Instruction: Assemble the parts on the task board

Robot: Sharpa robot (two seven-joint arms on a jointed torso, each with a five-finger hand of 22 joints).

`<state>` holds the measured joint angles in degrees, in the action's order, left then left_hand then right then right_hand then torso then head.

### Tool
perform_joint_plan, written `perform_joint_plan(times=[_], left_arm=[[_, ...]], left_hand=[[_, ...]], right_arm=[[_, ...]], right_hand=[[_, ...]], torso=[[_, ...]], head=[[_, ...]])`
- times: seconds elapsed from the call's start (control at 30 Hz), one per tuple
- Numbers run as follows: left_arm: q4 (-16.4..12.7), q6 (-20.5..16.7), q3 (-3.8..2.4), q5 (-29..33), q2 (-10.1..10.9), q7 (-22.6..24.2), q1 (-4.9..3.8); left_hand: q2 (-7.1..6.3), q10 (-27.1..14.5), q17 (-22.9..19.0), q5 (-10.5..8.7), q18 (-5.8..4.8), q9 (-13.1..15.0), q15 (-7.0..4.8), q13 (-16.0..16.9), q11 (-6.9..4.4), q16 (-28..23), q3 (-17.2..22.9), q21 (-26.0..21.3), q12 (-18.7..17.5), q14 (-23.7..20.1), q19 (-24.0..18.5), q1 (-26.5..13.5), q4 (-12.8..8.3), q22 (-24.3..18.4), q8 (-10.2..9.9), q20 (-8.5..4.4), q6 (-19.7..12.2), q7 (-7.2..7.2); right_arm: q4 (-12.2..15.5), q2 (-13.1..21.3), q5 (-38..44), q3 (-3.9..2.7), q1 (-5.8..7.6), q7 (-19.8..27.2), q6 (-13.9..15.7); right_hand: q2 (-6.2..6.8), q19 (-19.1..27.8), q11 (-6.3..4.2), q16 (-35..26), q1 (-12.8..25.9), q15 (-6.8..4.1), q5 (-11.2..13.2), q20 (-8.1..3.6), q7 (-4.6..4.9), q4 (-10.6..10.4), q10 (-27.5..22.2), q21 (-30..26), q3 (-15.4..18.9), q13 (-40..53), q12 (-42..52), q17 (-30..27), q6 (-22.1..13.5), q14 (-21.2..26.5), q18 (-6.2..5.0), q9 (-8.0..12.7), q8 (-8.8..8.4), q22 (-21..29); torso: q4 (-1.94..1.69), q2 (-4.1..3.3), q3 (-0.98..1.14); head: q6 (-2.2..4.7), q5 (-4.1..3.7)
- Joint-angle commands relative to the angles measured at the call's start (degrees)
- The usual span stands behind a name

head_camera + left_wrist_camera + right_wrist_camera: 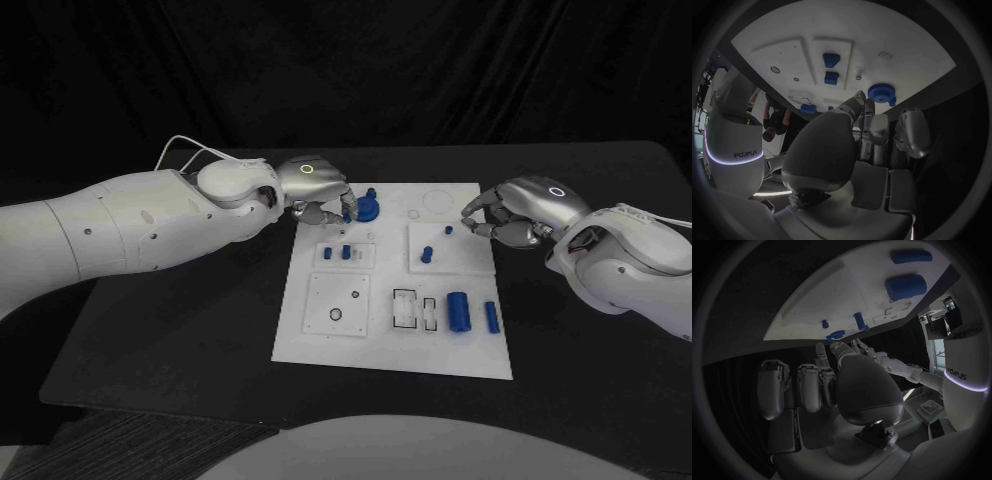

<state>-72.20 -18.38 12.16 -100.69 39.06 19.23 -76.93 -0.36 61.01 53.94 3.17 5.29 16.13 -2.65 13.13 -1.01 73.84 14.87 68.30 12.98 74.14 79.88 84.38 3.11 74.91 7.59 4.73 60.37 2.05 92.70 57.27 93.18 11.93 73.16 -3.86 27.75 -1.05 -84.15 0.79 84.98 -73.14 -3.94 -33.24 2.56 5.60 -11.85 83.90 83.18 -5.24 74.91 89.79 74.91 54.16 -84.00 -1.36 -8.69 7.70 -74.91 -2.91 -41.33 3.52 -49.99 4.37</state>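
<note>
A white board (325,340) lies in the middle of a black table (173,330), and two robot arms reach over its far end.

At the board's far left corner, the left hand (317,190) hovers with its fingers curled downward, just beside a round blue gear (369,208) that sits on the board. The fingertips look very close to the gear, but I cannot tell whether they grip it or only touch it. Just nearer than the gear, two small blue blocks (336,253) stand in the board.

At the board's far right edge, the right hand (516,212) hovers to the right of a small blue peg (449,229); I cannot tell if it holds anything. Another short blue piece (427,255) stands nearby. Toward the board's near right, a thick blue cylinder (457,310) and a slimmer blue bar (492,317) lie waiting.

The step appears to be handling a small blue piece beside the gear; the next move likely calls for a careful press or turn.

The left wrist view shows open space between the fingers (864,112) and the gear (881,93), unclear from above.
</note>
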Motion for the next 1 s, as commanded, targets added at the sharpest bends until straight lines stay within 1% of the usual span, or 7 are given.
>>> perform_joint_plan(times=[0.03,0.17,0.23,0.3,0.43,0.77,1.0], left_arm=[[0.2,4.0,-0.04,0.0,0.0,-1.1,-0.13],[0.5,4.7,-0.03,0.0,0.0,-1.5,0.00],[0.6,4.9,-0.03,0.0,-0.1,-1.6,0.04],[0.7,5.1,-0.03,0.0,-0.1,-1.7,0.08],[0.9,5.1,-0.02,0.0,-0.2,-2.2,0.16],[1.3,4.1,-0.02,0.0,-0.8,-3.5,0.56],[1.3,4.1,-0.02,0.0,-1.3,-3.3,0.81]], left_hand=[[-0.48,-0.1,-0.2,-0.34,-0.72,-0.1,0.02,-0.2,0.15,-0.3,0.0,-0.2,-0.4,-0.4,-0.2,-0.7,0.6,9.0,-0.4,0.00,-0.6,-0.07],[-0.49,-0.1,0.0,-0.34,-0.77,-0.1,0.02,-0.2,0.15,-0.2,0.0,0.0,-0.5,-0.3,-0.2,-0.7,0.6,9.0,-0.5,0.00,-0.6,-0.07],[-0.56,-0.2,-0.2,-0.35,-0.73,-0.1,0.01,-0.3,0.13,-0.3,0.0,-0.2,-0.6,-0.5,-0.3,-0.7,0.7,9.0,-0.6,-0.01,-0.7,-0.10],[-0.56,-0.2,-0.4,-0.35,-0.72,-0.2,0.01,-0.3,0.12,-0.4,0.0,-0.3,-0.7,-0.5,-0.3,-0.7,0.7,9.0,-0.6,-0.01,-0.7,-0.11],[-0.55,-0.3,-0.6,-0.34,-0.68,-0.2,-0.01,-0.5,0.09,-0.5,0.0,-0.5,-1.0,-0.6,-0.4,-0.6,0.7,8.9,-0.8,-0.01,-0.9,-0.16],[-0.50,-0.3,-0.8,-0.23,-0.66,-0.3,-0.02,-0.6,0.10,-0.6,0.1,-0.6,-1.1,-0.8,-0.5,-0.5,0.7,8.9,-0.9,-0.01,-1.0,-0.14],[-0.43,-0.2,-0.9,-0.20,-0.64,-0.3,-0.02,-0.6,0.13,-0.7,0.2,-0.8,-1.2,-0.9,-0.5,-0.5,0.7,8.9,-0.9,-0.01,-1.0,-0.09]], right_arm=[[-0.1,0.0,0.2,-0.03,-0.22,-0.4,-0.3],[-0.2,-0.1,0.2,-0.03,-0.31,-0.4,-0.3],[-0.2,-0.1,0.2,-0.03,-0.35,-0.4,-0.3],[-0.2,-0.2,0.2,-0.03,-0.39,-0.4,-0.3],[-0.2,-0.1,0.2,-0.03,-0.42,-0.4,-0.3],[0.1,0.0,0.2,-0.03,-0.44,-0.6,-0.3],[0.1,0.0,0.2,-0.03,-0.44,-0.7,-0.4]], right_hand=[[-0.08,-2.8,0.38,-0.1,-0.5,0.19,-0.4,0.00,0.06,-0.1,6.1,-0.2,-0.4,15.1,0.2,4.6,0.3,-4.2,-0.41,-0.1,-0.22,-12.8],[-0.09,-2.8,0.37,-0.1,-0.6,0.19,-0.4,0.00,0.05,-0.1,6.1,-0.2,-0.5,15.1,0.2,4.6,0.4,-4.2,-0.41,-0.1,-0.23,-12.8],[-0.09,-2.8,0.37,-0.1,-0.6,0.19,-0.4,0.00,0.05,-0.1,6.1,-0.2,-0.5,15.1,0.2,4.6,0.4,-4.2,-0.41,-0.1,-0.23,-12.8],[-0.12,-2.7,0.37,-0.1,-0.6,0.19,-0.3,0.01,0.05,0.0,6.1,-0.3,-0.6,15.1,0.2,4.5,0.4,-4.2,-0.42,-0.1,-0.23,-12.7],[-0.12,-2.7,0.37,-0.1,-0.6,0.19,-0.3,0.01,0.05,0.0,6.1,-0.3,-0.6,15.1,0.2,4.5,0.4,-4.2,-0.42,-0.1,-0.23,-12.7],[-0.15,-2.7,0.36,-0.2,-0.8,0.20,-0.3,0.01,0.04,0.1,6.1,-0.3,-0.7,15.1,0.2,4.5,0.5,-4.2,-0.43,-0.1,-0.24,-12.7],[-0.16,-2.7,0.34,-0.2,-0.8,0.19,-0.3,0.01,0.02,0.2,6.1,-0.4,-0.9,15.1,0.2,4.4,0.5,-4.1,-0.45,-0.1,-0.26,-12.7]], torso=[[-0.16,-0.16,-0.04],[-0.28,-0.13,-0.04],[-0.17,-0.10,-0.05],[0.01,-0.16,-0.11],[-0.03,-0.19,-0.26],[0.01,-0.11,-0.09],[-0.01,-0.16,-0.09]], head=[[-0.01,-0.02],[-0.01,-0.02],[-0.01,0.22],[-0.01,0.45],[-0.01,0.35],[-0.01,0.11],[-0.01,0.07]])
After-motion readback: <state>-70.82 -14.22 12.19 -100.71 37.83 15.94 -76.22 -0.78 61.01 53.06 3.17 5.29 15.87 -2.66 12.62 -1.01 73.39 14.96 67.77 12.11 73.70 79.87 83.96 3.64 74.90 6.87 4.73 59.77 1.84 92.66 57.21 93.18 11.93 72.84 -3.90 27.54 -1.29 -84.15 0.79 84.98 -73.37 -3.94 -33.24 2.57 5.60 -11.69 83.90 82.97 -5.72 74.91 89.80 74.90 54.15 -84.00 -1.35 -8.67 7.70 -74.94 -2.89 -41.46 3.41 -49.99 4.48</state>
